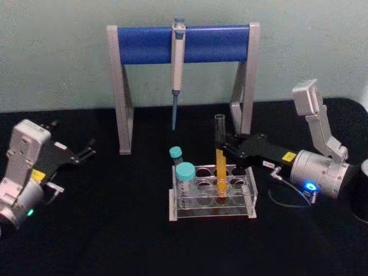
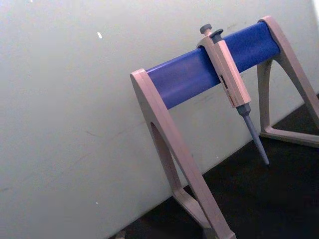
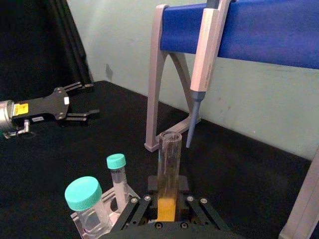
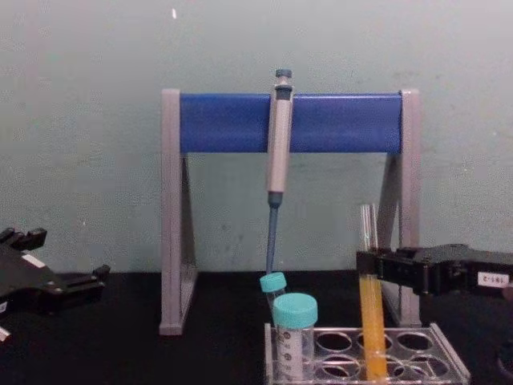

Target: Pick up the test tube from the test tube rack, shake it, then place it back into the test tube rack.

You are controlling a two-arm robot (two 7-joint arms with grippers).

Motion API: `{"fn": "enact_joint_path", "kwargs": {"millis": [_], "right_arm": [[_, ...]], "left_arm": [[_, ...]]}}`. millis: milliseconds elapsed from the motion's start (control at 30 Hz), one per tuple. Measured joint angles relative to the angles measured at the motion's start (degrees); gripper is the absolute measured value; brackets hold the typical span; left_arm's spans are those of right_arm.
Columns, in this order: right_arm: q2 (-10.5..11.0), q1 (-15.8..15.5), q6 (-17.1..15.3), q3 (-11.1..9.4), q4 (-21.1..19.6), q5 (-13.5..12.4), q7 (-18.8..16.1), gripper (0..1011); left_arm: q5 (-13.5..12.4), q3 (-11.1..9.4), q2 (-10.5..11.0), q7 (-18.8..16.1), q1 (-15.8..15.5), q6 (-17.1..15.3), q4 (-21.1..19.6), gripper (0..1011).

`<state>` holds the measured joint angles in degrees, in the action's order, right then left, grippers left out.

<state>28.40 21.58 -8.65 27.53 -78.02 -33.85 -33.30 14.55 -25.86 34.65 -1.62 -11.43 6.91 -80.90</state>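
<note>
The test tube is tall clear glass with orange-yellow liquid in its lower half. It stands upright in a middle hole of the clear plastic test tube rack. My right gripper reaches in from the right and is shut on the tube at mid-height, just above the liquid. In the right wrist view the tube rises from between the fingers. My left gripper is held open above the black table at the far left, well away from the rack.
Two teal-capped tubes stand in the rack's left holes. Behind the rack, a grey-and-blue pipette stand holds a hanging pipette. A dark cylinder sits at the right edge. A thin cable loops beside the right wrist.
</note>
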Motion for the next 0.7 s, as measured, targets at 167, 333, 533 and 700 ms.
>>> {"fn": "enact_joint_path", "kwargs": {"millis": [167, 333, 533, 700], "right_arm": [[0.00, 0.00, 0.00, 0.00, 0.00, 0.00, 0.00, 225], [0.00, 0.00, 0.00, 0.00, 0.01, 0.00, 0.00, 225], [0.26, -0.52, 1.30, -0.23, -0.44, -0.38, -0.21, 224], [0.58, -1.56, 4.27, -1.24, -1.38, -2.10, -1.50, 224]], "left_arm": [[0.00, 0.00, 0.00, 0.00, 0.00, 0.00, 0.00, 1001], [0.00, 0.00, 0.00, 0.00, 0.00, 0.00, 0.00, 1001], [0.00, 0.00, 0.00, 0.00, 0.00, 0.00, 0.00, 1001], [0.00, 0.00, 0.00, 0.00, 0.00, 0.00, 0.00, 1001]]}}
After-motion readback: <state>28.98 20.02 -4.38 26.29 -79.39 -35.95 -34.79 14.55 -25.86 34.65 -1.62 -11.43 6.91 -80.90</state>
